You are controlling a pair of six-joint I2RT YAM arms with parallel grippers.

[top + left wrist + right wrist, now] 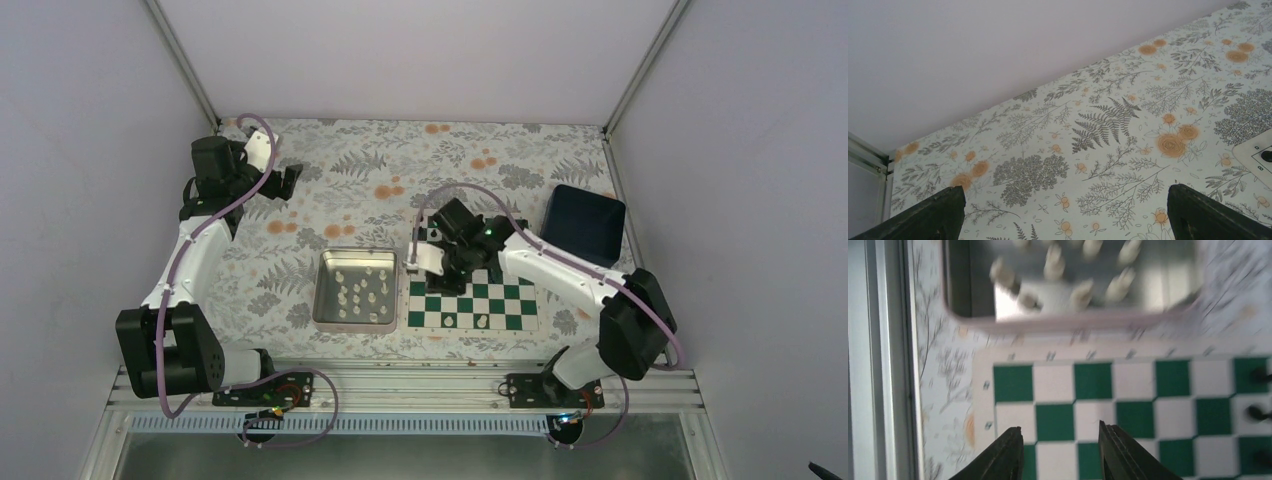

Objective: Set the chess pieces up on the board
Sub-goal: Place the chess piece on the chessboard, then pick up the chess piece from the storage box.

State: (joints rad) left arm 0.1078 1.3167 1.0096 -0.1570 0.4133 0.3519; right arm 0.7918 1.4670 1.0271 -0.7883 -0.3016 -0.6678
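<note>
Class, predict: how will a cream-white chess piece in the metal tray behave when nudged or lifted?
Probably tips easily: the cream-white chess pieces stand upright, tall and narrow, in the metal tray. Likely light, being tiny beside the right pincer. Toppled, one may roll on the smooth metal.

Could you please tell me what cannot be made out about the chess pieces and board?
Top external: the right arm hides far rows of the board.
Top external: chess pieces in the tray are too small to identify.
Right wrist: blur smears the tray's pieces; the right edge crops black pieces.
Left wrist: the edge crops all but one board corner.
</note>
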